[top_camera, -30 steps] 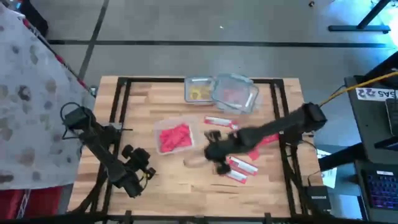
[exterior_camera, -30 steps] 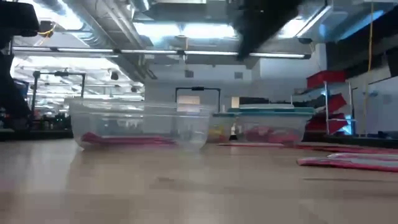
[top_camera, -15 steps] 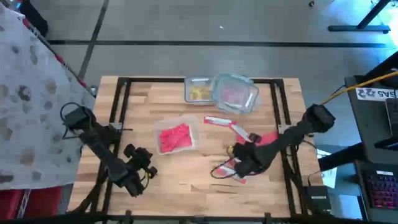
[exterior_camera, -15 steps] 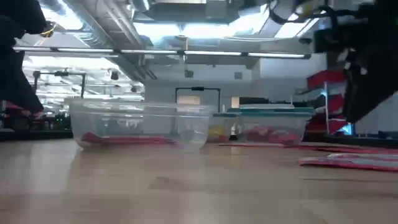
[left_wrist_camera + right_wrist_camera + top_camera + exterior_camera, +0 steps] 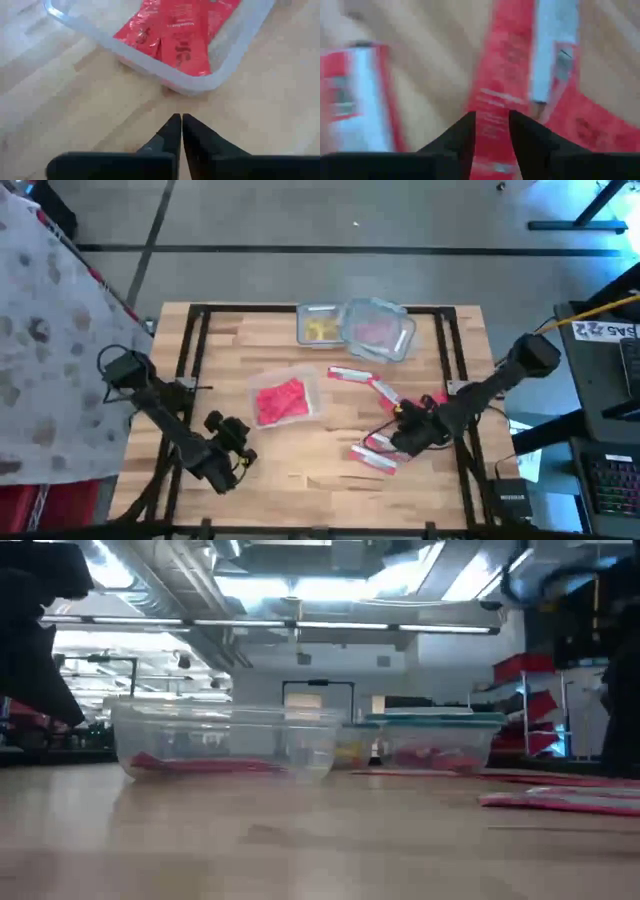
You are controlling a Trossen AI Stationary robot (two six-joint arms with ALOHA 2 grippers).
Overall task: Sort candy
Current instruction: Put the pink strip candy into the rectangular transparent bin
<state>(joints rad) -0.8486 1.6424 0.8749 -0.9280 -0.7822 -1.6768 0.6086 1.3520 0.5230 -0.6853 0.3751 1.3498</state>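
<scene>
The right gripper hangs low over the loose flat red and white candy packets on the right part of the wooden table. Its two dark fingers stand a little apart, with nothing between them, directly above one red packet. More red packets lie in the clear plastic tub near the middle. At the far edge, yellow pieces sit in a small clear tub, and a pinkish lot in the clear tub with a teal rim.

The left gripper waits beside the middle tub with its fingers pressed together.

The packets are thin, flat and overlapping, so I think the fingers may slide over one, or lift two together, and then the wrong kind goes into a tub.

There is white printing on the red packets in the tub, but I cannot read it.
</scene>
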